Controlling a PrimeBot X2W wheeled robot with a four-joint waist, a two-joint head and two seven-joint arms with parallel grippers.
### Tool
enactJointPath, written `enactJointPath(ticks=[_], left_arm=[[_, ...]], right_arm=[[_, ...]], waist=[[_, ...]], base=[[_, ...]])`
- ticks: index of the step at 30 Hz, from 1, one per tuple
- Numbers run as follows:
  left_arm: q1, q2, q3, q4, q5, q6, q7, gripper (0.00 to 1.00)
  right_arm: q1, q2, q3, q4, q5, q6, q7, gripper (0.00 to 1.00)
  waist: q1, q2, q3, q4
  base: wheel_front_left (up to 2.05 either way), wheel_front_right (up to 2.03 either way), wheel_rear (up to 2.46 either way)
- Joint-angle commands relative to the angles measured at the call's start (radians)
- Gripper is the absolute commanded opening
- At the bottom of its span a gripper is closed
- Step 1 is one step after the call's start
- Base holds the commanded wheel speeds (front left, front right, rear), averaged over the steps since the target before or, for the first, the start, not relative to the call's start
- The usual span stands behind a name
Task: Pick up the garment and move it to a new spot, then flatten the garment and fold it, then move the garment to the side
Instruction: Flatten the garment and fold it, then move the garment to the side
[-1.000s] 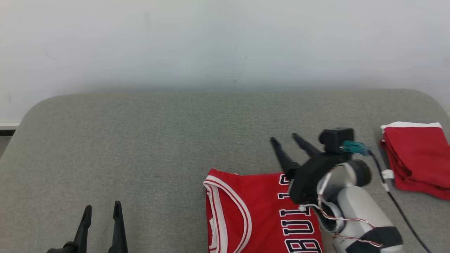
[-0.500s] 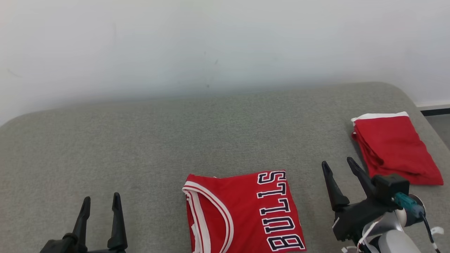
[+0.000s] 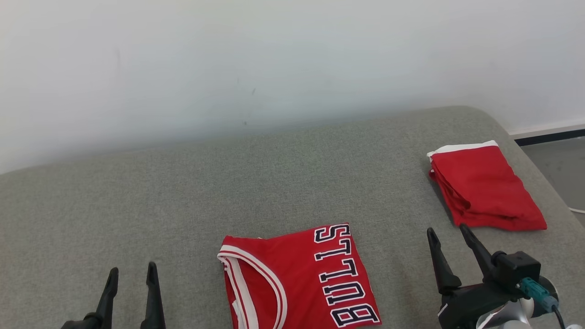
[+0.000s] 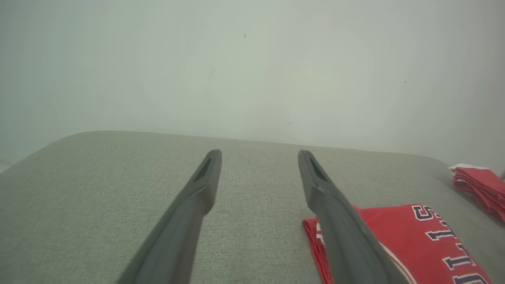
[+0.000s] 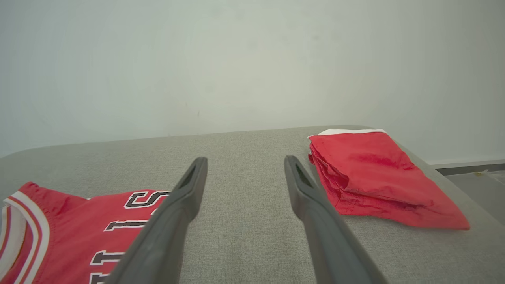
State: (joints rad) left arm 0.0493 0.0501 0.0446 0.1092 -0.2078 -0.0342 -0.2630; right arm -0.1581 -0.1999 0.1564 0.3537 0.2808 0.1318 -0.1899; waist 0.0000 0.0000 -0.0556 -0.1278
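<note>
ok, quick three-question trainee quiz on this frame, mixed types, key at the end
1. True or false: the right gripper is shut on the red jersey.
2. Where does the folded red garment with the white edge lie from the jersey? A) to the robot's right, farther back on the grey cushion; B) on top of it; C) to the robot's left.
3. Fill in: the jersey's lettering reads ____.
Key: 1 false, the right gripper and the left gripper both stand open and empty; 2 A; 3 BULLS.
</note>
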Motion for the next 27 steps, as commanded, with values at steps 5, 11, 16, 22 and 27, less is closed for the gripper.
enactJointPath(ticks=[5,11,16,22,27], left_arm=[[0.030,0.000,0.004,0.006,0.006,0.015,-0.001,1.00],[0.070,0.000,0.015,-0.006,0.001,0.024,-0.001,1.00],[0.094,0.000,0.017,-0.016,-0.007,0.034,-0.001,1.00],[0.104,0.000,0.018,-0.019,-0.011,0.041,-0.001,1.00],[0.102,0.000,0.017,-0.024,-0.010,0.043,-0.001,1.00]], right_arm=[[0.015,0.020,-0.008,0.012,0.008,-0.003,-0.011,1.00],[0.013,0.033,-0.009,0.024,0.015,-0.003,-0.016,1.00],[0.021,0.041,-0.010,0.028,0.015,-0.003,-0.021,1.00],[0.023,0.045,-0.012,0.031,0.017,-0.003,-0.024,1.00],[0.016,0.038,-0.004,0.035,0.012,-0.003,-0.023,1.00]], waist=[[0.0000,0.0000,-0.005,0.002],[0.0000,0.0000,-0.006,0.010],[0.0000,0.0000,-0.007,0.022],[0.0000,0.0000,-0.007,0.033],[0.0000,0.0000,-0.008,0.035]], base=[[0.00,0.00,0.00],[0.00,0.00,0.00],[0.00,0.00,0.00],[0.00,0.00,0.00],[0.00,0.00,0.00]])
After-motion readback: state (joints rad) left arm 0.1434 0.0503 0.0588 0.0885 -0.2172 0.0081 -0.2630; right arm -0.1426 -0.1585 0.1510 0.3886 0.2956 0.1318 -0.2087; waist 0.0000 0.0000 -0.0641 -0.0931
